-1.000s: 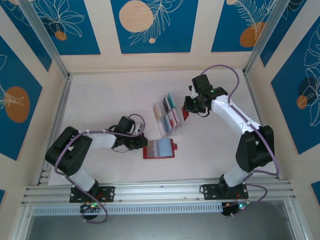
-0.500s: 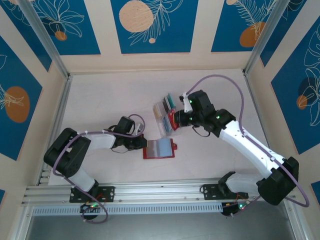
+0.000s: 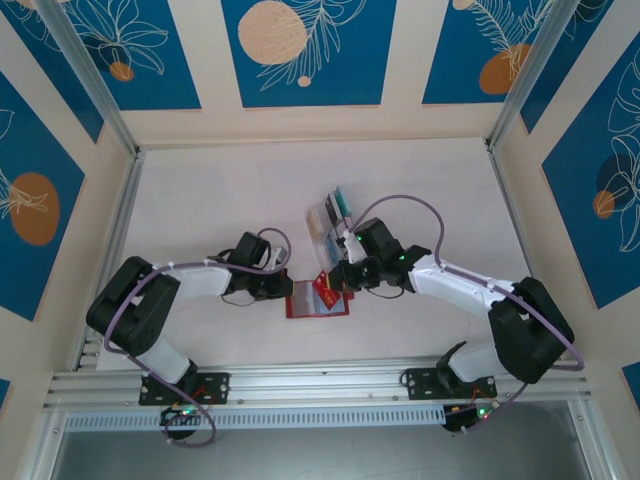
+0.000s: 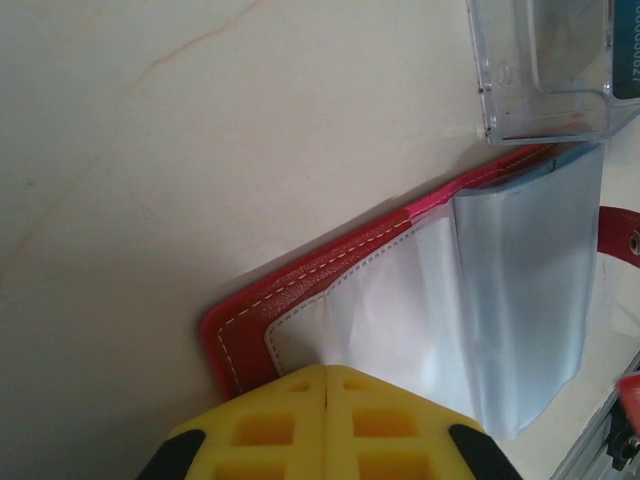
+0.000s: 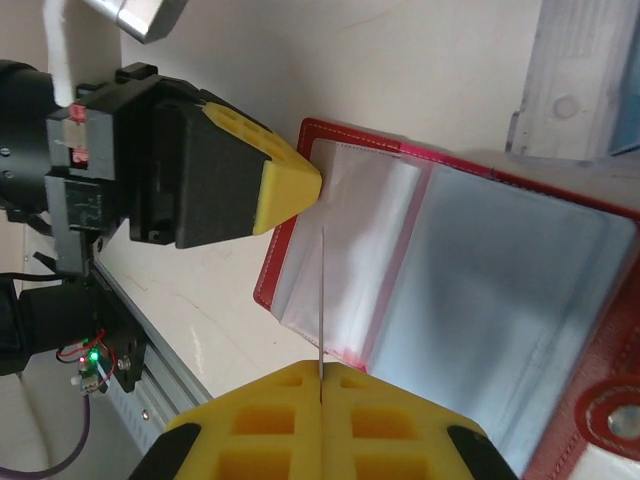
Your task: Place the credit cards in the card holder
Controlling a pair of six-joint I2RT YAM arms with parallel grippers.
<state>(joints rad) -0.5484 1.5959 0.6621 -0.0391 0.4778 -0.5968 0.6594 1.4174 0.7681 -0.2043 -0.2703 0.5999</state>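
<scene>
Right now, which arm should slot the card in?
Right. The right hand is shut on a red card above the open card holder; the left hand is shut at the holder's edge.

You had little to read. In the left wrist view, the teal card standing in the clear rack carried one row of small printed characters along its edge. They looked mostly like zeros, but were too small and cropped to read with certainty.

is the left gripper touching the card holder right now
Touching. In the left wrist view the shut left gripper presses on the holder, its clear sleeve puckering at the tips.
</scene>
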